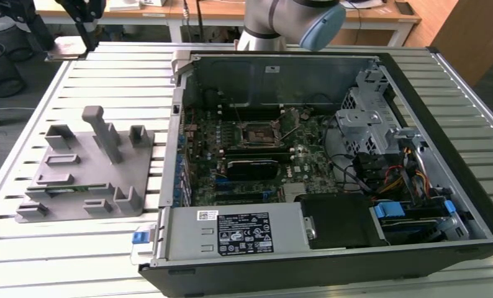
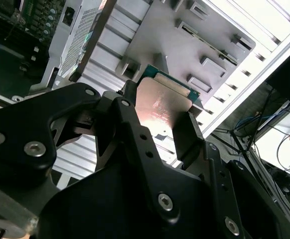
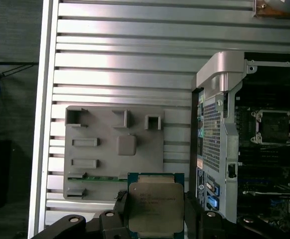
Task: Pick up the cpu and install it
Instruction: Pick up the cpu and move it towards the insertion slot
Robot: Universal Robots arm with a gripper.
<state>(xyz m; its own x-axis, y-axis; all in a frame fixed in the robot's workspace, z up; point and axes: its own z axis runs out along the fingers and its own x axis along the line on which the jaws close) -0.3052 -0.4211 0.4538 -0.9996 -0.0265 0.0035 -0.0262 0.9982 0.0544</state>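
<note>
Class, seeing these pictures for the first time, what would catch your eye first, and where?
In both wrist views, the silver-topped cpu sits clamped in the black gripper, over the grey fixture. In the exterior view, the open computer case shows its black-framed socket mid-board.

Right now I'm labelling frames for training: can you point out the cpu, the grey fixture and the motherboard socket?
cpu (image 3: 154,206): first wrist view, middle of its metal top.
grey fixture (image 3: 115,170): first wrist view, bare base plate.
motherboard socket (image 1: 257,133): exterior view, its open centre.

Silver-grey arm (image 1: 267,22) with pale blue joint cap (image 1: 323,28); black fingers (image 2: 187,139), silver screw heads.
</note>
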